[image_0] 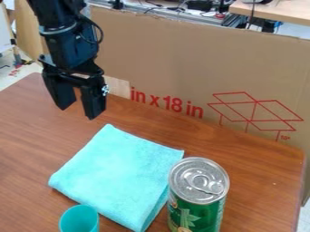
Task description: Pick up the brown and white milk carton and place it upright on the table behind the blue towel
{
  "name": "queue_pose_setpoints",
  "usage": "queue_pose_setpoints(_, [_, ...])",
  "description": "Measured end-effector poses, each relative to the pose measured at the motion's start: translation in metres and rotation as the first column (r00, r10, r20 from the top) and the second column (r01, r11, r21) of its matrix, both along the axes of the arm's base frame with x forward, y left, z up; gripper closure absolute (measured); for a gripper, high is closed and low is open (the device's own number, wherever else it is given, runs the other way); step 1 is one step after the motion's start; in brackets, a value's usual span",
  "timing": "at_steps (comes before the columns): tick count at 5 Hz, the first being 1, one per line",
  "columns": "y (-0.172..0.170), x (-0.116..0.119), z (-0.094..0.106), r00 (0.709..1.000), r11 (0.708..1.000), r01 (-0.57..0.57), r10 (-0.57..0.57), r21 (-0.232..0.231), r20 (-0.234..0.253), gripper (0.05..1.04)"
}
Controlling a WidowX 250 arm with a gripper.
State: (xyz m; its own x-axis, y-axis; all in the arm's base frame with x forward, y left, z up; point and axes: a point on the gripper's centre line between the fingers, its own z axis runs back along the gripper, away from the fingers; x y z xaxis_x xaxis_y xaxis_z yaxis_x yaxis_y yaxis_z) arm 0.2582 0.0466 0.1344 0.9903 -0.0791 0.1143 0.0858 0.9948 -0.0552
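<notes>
While its fingers stand spread, the gripper [78, 114] hangs above the wooden table [260, 181], near the folded turquoise cloth [118, 174]. A green can [198, 192] and a teal cup [79, 220] stand beside the cloth.

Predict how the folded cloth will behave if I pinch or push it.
The cloth looks soft and limp, so it will probably sag and unfold when lifted. Its few thin layers suggest little weight for its size. With edges so pliant, a push across the table may wrinkle it.

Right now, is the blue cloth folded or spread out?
Folded. The cloth lies as a compact, four-sided pad on the table, and layers show along its edge beside the can.
</notes>
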Motion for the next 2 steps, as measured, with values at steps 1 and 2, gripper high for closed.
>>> queue_pose_setpoints(1, [0.000, -0.002, -0.006, 1.000, 1.000, 0.004, -0.004, -0.004, -0.024, 0.083])
queue_pose_setpoints(2, [0.007, -0.019, 0.003, 0.995, 0.998, 0.064, -0.062, 0.028, -0.078, 0.083])
